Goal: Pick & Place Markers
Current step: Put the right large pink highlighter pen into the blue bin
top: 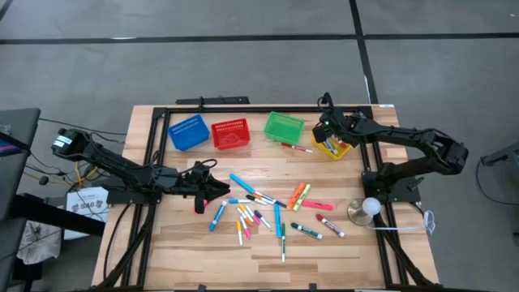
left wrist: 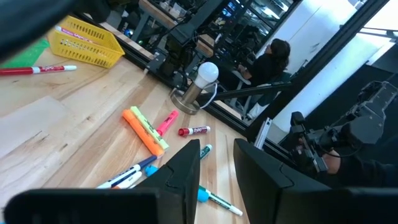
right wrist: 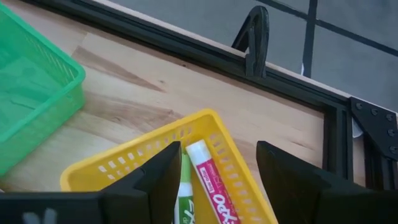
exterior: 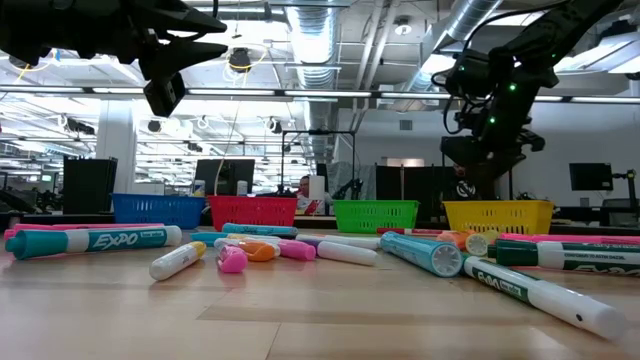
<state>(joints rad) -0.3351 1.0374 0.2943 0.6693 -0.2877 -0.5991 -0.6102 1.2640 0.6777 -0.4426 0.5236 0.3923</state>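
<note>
The markers (top: 272, 212) lie flat in a loose heap on the middle of the counter (top: 340, 251), and their long axes point in many directions: some blue ones run along the counter's width, two lie almost straight toward the front edge, and the orange pair (top: 298, 195) is slanted. One red marker (top: 297, 147) lies alone just in front of the green basket (top: 283, 126). The right tool (right wrist: 214, 171) hangs over the yellow basket (right wrist: 143, 163) near the back right corner with its jaws open and nothing between them; a pink marker (right wrist: 211, 186) and a green one (right wrist: 185, 199) lie inside, side by side. The left tool (left wrist: 216, 163) hovers by the left end of the heap, partly open and holding nothing. The front strip of the counter has free room, and also the left side.
</note>
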